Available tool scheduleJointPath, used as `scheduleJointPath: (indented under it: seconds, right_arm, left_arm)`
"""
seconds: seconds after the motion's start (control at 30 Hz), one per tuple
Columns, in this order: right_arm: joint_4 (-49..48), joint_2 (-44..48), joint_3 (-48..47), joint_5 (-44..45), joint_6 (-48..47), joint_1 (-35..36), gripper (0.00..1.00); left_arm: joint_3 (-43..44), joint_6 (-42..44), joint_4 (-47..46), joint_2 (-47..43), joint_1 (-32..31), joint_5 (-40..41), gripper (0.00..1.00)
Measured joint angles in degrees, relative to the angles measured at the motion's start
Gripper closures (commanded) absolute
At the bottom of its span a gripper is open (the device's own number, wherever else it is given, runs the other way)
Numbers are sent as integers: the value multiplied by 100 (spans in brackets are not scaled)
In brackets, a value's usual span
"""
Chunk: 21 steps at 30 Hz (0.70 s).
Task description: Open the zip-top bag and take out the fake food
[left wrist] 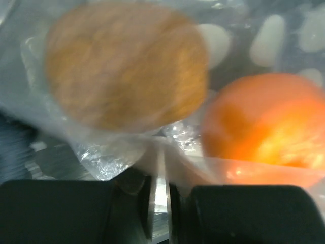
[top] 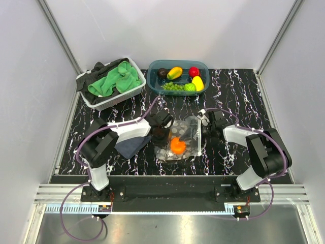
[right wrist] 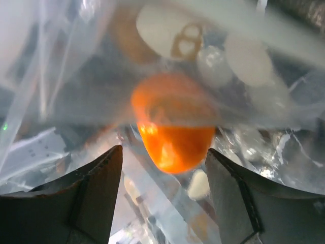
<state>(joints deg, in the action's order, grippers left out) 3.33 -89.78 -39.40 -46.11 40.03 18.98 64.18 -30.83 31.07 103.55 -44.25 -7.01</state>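
The zip-top bag (top: 189, 133) lies at the table's middle, clear with white dots. Inside it are an orange fake fruit (top: 177, 146) and a brown round piece. My left gripper (top: 161, 137) is at the bag's left edge. In the left wrist view the left gripper (left wrist: 158, 178) is shut on a fold of the bag's film (left wrist: 101, 152), with the brown piece (left wrist: 127, 66) and the orange fruit (left wrist: 264, 122) just beyond. My right gripper (top: 202, 129) is at the bag's right edge. In the right wrist view the right gripper (right wrist: 165, 162) is open, with the bagged orange fruit (right wrist: 175, 132) between its fingers.
A teal tub (top: 177, 62) at the back holds several loose fake fruits. A white basket (top: 114, 101) with a green cloth (top: 114, 81) stands at the back left. A dark grey cloth (top: 131, 147) lies under my left arm.
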Motion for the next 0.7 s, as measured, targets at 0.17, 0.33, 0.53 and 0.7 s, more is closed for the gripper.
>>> scheduleJointPath:
  seconds: [0.17,0.33,0.53,0.7]
  right_arm:
    - [-271,-164,15,-17,92,15,19]
    - [-461,-232,195,-79,140,90,16]
    - [-588,-269,516,-142,164,238,12]
    - [-678,-286,601,-247,184,240,28]
  left_arm:
    - [247,-146,-166,149,-201,-216,86]
    - [267,-243,-262,190,-229,-350,86]
    - [267,-282,-350,197,-234,-387,85]
    - [267,-319,-411,199,-234,-411,81]
